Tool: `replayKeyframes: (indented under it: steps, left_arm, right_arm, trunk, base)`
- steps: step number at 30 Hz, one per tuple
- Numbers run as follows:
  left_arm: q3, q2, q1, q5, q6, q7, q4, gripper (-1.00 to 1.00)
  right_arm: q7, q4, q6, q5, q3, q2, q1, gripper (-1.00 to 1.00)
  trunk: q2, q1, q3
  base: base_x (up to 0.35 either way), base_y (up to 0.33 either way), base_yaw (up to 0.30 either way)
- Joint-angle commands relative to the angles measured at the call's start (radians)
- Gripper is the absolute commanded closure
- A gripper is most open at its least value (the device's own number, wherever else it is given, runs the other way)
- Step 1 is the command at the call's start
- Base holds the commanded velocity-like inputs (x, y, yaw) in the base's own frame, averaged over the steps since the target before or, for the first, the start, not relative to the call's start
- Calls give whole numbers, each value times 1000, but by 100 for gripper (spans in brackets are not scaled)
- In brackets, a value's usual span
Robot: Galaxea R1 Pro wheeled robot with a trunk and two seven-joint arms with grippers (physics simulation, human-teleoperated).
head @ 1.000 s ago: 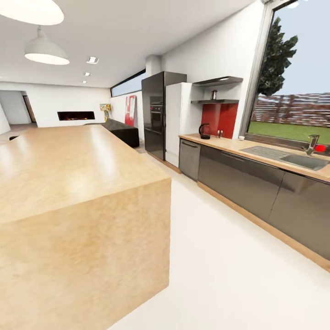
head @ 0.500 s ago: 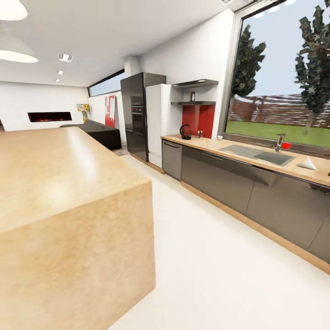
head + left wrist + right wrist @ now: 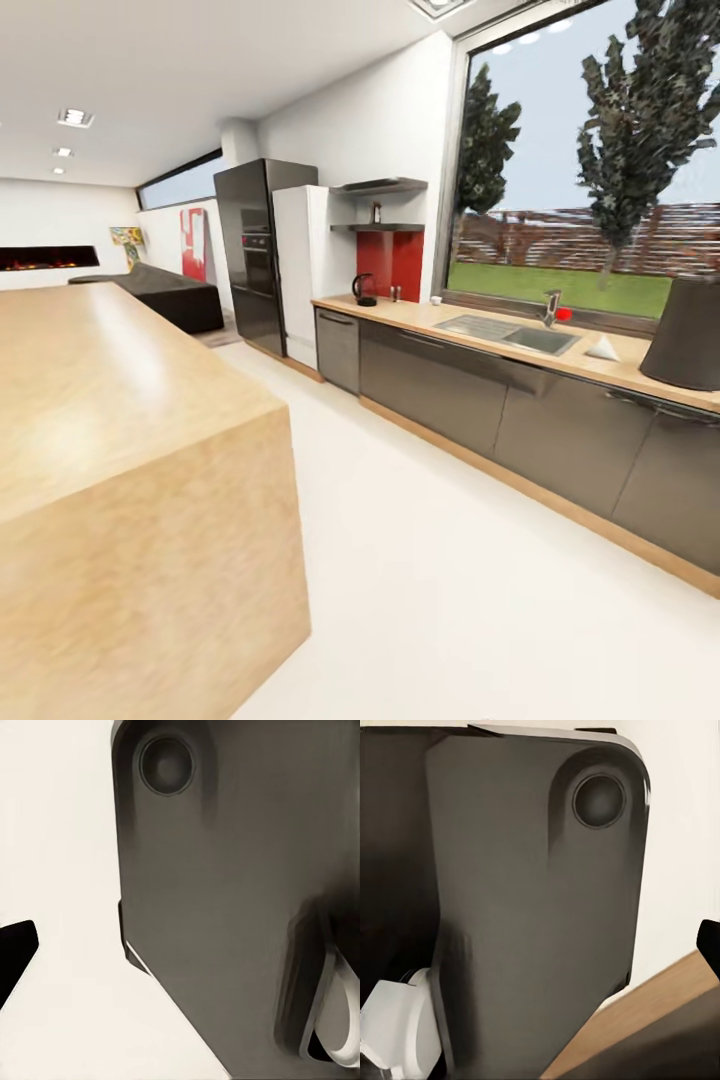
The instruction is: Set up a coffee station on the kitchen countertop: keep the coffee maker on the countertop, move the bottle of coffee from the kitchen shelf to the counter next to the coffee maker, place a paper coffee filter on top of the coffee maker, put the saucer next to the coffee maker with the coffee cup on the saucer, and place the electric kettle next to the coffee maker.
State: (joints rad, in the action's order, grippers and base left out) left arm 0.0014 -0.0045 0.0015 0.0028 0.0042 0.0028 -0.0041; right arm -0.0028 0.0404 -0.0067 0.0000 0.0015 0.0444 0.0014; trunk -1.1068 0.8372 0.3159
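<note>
A kitchen worktop [image 3: 480, 325] runs beneath the window, the coffee maker [image 3: 688, 335] standing at its near end beside the paper coffee filter [image 3: 603, 348] (a small white cone). The electric kettle [image 3: 364, 289] sits far down, below the kitchen shelf [image 3: 378, 228]. Both arms' fingers are spread.

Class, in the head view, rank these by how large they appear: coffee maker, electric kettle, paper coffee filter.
1. coffee maker, cut by the picture's edge and nearest the camera
2. electric kettle, far down the countertop, so nearness skews this
3. paper coffee filter
</note>
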Motion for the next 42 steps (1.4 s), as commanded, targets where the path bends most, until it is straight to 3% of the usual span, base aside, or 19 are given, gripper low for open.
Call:
replayKeyframes:
  steps: [1,31,35,42]
  left_arm:
    - [0,0,0,0,0,0,0,-100]
    - [-4,2,-4,-1,0,4,-6,-100]
    - [-4,11,-8,-1,2,6,-7,-100]
    - [-2,40,-73,-5,5,9,-8,-100]
  right_arm:
    - [0,1,0,0,0,0,0,-100]
    - [-1,36,1,-4,-4,0,0,-100]
    - [-2,38,1,-6,-5,1,0,-100]
    - [-2,114,1,-6,-8,-2,0,-100]
  trunk:
    - [7,-4,-3]
    - [217,-119,-97]
    - [245,-134,-109]
    - [294,-161,-131]
  base:
    - [0,0,-265]
    - [0,0,-265]
    - [0,0,-265]
    - [0,0,-265]
